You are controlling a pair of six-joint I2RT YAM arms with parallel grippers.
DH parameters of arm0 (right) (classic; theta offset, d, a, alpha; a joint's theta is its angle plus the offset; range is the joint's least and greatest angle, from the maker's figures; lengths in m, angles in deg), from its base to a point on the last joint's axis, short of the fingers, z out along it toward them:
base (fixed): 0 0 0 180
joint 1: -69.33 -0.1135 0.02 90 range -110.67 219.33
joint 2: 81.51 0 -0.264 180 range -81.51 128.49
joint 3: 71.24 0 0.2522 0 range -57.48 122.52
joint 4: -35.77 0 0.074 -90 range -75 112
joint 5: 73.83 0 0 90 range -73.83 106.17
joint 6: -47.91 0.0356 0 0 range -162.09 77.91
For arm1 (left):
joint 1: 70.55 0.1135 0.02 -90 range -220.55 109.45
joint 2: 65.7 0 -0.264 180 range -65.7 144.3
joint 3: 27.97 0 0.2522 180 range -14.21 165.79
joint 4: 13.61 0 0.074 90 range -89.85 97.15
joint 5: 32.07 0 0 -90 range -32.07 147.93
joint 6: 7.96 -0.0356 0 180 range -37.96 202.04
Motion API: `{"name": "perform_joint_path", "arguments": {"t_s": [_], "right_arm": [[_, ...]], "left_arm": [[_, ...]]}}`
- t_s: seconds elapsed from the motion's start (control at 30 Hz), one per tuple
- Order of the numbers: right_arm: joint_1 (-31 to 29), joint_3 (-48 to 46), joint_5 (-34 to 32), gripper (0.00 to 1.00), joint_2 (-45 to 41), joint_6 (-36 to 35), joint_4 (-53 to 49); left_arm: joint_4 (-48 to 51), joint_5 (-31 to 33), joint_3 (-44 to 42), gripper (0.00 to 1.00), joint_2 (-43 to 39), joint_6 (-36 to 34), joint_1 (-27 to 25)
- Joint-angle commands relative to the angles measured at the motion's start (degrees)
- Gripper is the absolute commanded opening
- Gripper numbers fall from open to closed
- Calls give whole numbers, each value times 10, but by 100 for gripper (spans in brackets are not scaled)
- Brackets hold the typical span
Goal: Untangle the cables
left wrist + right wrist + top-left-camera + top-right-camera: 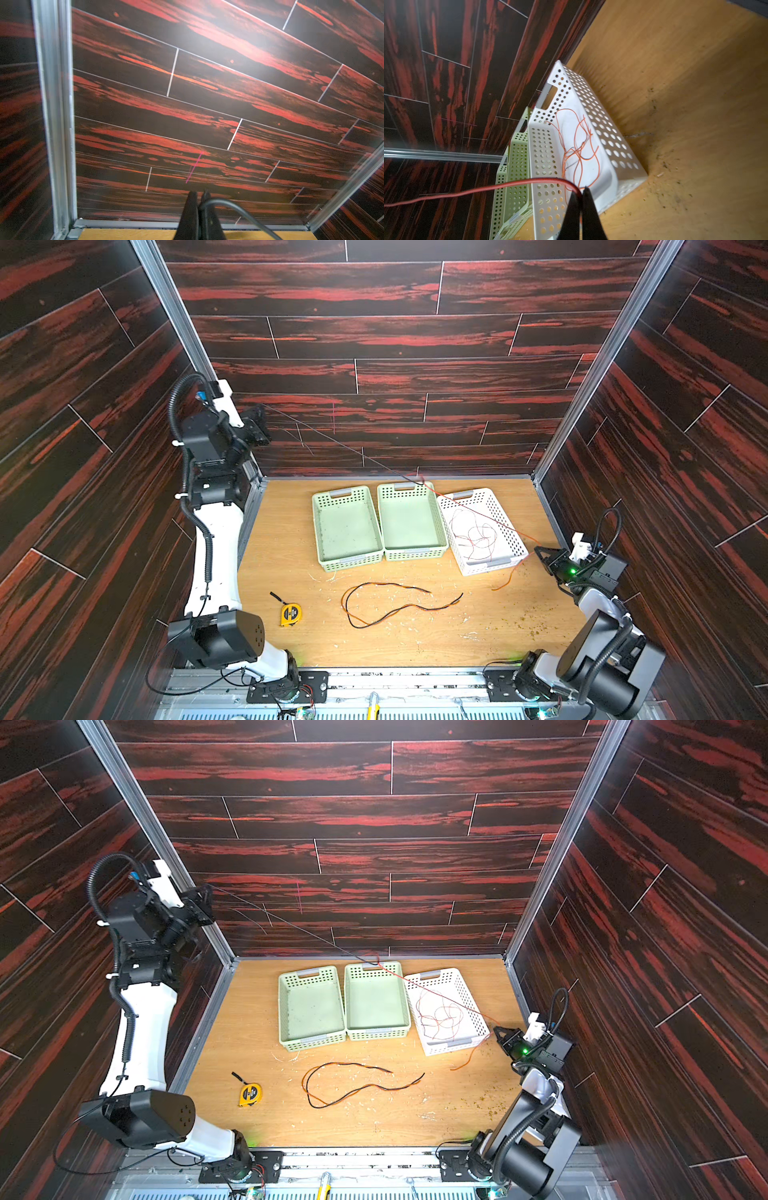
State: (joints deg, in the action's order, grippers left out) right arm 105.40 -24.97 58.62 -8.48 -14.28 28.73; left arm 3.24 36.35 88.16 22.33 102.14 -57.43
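- My left claw [261, 406] is raised high near the back corner. Its jaws are pinched together on the black cable [332, 439], and the left wrist view shows the strand curling out from between the closed tips.
- My right claw [538, 549] sits low. It is closed on the red cable [478, 512], which leaves its tips and crosses over the white basket [513, 537] just beside it.
- Each strand runs nearly straight from its claw to one meeting point, roughly midway between the two claws and above the far rim of a green basket [399, 491]. I cannot tell whether that point is a knot or only a hooked loop.
- I judge these wires to be almost weightless and quite limp, with thin, smooth insulation. They will not push, only pull. They could slide through closed jaws, and hauling harder would probably cinch the snag tighter.
- I would take the next hold close to the meeting point, not out at the ends where both claws grip now. A short hold there gives control of the loop.
- A loose orange-red tangle [473, 537] lies inside the white basket, right beside my right claw. Its loops overlap, so I would pick a free end or an outer loop, not the middle.
- A paired black-and-orange cable [409, 606] lies flat on the table [415, 647], well apart from both claws. It looks free of the others and easiest to lift by an end.
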Motion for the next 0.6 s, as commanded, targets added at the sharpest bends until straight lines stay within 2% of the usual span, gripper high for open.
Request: {"name": "perform_joint_path", "arguments": {"t_s": [0.0, 0.33, 0.57], "right_arm": [[12, -6, -36, 0, 17, -4, 3], [38, -15, -41, 0, 57, -1, 21], [31, -27, 20, 0, 35, 24, 89]], "left_arm": [[-25, 12, 27, 0, 2, 17, 16], [-30, 1, 51, 0, 26, 29, 26], [-45, -61, 50, 0, 37, 60, 15]]}}
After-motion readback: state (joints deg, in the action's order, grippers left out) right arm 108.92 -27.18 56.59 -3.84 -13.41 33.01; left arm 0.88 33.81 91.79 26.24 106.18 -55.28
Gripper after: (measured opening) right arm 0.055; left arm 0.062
